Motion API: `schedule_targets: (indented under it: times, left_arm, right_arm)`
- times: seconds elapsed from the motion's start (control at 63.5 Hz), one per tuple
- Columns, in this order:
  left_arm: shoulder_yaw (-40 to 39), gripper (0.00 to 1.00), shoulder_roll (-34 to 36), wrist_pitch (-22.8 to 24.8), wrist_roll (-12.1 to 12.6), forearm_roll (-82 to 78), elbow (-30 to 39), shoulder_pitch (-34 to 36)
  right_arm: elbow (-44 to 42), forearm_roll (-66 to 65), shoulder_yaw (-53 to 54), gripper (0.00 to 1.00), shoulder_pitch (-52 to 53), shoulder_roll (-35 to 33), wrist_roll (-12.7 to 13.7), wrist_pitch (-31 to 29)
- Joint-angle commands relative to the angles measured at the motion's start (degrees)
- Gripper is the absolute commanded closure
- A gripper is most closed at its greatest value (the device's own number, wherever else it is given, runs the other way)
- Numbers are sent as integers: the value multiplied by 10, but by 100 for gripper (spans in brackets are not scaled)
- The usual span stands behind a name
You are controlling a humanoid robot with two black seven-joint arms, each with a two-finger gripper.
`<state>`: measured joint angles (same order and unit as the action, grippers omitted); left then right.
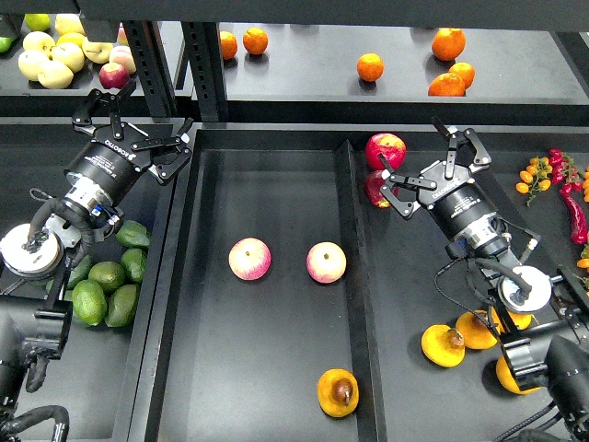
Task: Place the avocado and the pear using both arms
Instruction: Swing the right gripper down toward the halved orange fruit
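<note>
Several green avocados (103, 287) lie in a pile in the left bin. One pear (338, 393), yellow-orange with a brown blotch, lies at the front of the middle tray (276, 166). More pears (443, 345) lie at the right, partly hidden by my right arm. My left gripper (136, 124) is open and empty, raised above the left bin's back right corner, well behind the avocados. My right gripper (428, 164) is open and empty, just right of two red apples (386, 150), far behind the pears.
Two pink-yellow apples (249, 259) (326, 262) lie in the middle tray. A ridge (354, 276) divides it from the right section. A back shelf holds oranges (370, 66) and pale apples (53, 57). A black post (204, 64) stands behind the left gripper. Red chillies (575, 207) lie far right.
</note>
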<state>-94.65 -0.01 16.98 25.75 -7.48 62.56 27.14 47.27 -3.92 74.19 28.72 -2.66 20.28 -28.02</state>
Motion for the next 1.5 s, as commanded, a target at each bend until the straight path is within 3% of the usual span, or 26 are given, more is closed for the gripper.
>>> schedule_targets:
  times: [0.0, 0.268, 0.645, 0.882, 1.48]
  left_arm:
    - [0, 1, 0, 2, 0, 0, -1, -1]
    - [1, 1, 0, 4, 5, 1, -2, -1]
    - [1, 1, 0, 15, 7, 1, -7, -8]
    - [1, 1, 0, 20, 7, 1, -8, -9]
    - [7, 1, 0, 25, 7, 1, -8, -15]
  right_arm:
    - [5, 16, -83, 0, 34, -69, 30, 0]
    - [26, 64, -323, 0, 112, -177, 77, 0]
    - [27, 62, -512, 0, 119, -184, 77, 0]
    - [20, 48, -585, 0, 115, -186, 77, 0]
    - [11, 44, -636, 0, 91, -160, 77, 0]
